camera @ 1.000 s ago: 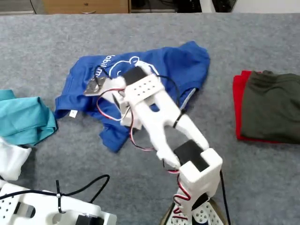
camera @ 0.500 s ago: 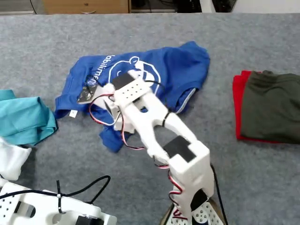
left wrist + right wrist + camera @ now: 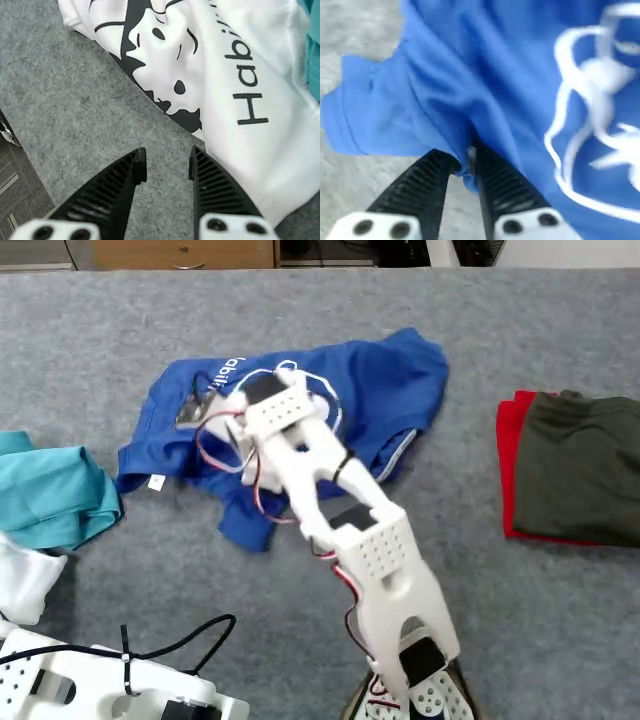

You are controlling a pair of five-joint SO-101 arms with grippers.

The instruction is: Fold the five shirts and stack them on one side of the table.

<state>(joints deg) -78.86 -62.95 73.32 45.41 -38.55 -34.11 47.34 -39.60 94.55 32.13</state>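
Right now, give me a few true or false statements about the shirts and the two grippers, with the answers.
1. The right gripper is shut on a fold of the blue shirt. True.
2. The left gripper holds the white shirt. False: it is open over the table, beside that shirt.
3. The dark green shirt lies folded on the red shirt. True.
4. The teal shirt lies on the red shirt too. False: it lies crumpled at the opposite side of the table.
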